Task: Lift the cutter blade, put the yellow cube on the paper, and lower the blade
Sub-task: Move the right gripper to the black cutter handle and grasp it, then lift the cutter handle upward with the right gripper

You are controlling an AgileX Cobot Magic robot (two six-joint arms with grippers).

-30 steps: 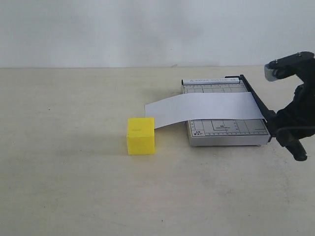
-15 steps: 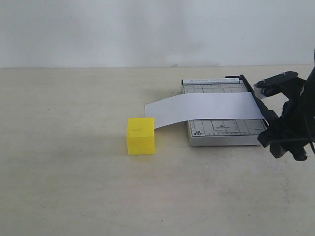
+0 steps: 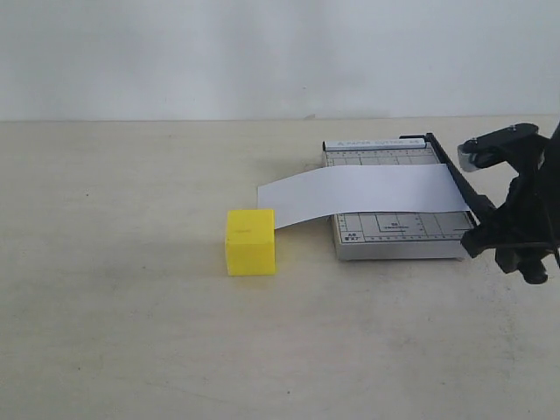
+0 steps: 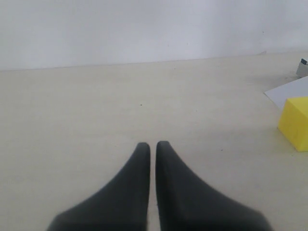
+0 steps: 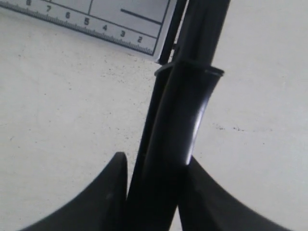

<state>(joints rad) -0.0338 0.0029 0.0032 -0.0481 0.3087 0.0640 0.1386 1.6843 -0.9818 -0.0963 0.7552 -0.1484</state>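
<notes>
The cutter blade (image 3: pixel 455 179) lies flat along the right edge of the grey trimmer base (image 3: pixel 398 238). My right gripper (image 3: pixel 490 238) is at its near handle end. In the right wrist view the thick black handle (image 5: pixel 185 110) fills the gap of my right gripper (image 5: pixel 154 166), both fingers pressed against it. The paper (image 3: pixel 367 194) lies across the base, its left end hanging past the edge. The yellow cube (image 3: pixel 250 241) stands on the table just left of that end. My left gripper (image 4: pixel 152 144) is shut over bare table, with the yellow cube (image 4: pixel 294 122) off to one side.
The trimmer's printed ruler edge (image 5: pixel 96 26) shows just beyond the handle. A white wall backs the beige table (image 3: pixel 131 332). The left arm does not show in the exterior view.
My right gripper came down and in from the right edge onto the blade's handle end, then shifted slightly right. Cube, paper and blade have not moved.
</notes>
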